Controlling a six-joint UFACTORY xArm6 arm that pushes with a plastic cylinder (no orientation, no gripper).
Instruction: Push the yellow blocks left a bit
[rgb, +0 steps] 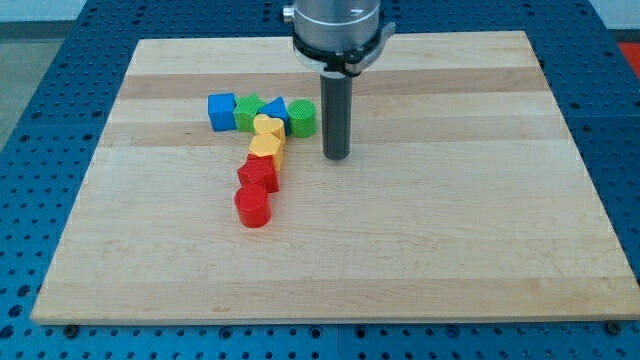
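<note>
Two yellow blocks sit near the board's middle left: a yellow heart-shaped block (268, 127) and, just below it, a yellow hexagonal block (265, 147). They touch each other in a column. My tip (335, 157) rests on the board to the right of the yellow blocks, a short gap away, and just right of the green cylinder (302, 118).
A row above the yellow blocks holds a blue cube (221, 110), a green star-like block (247, 112), a blue triangular block (276, 107) and the green cylinder. Below the yellow blocks sit a red star-like block (258, 175) and a red cylinder (253, 207). The wooden board (450, 230) lies on a blue pegboard table.
</note>
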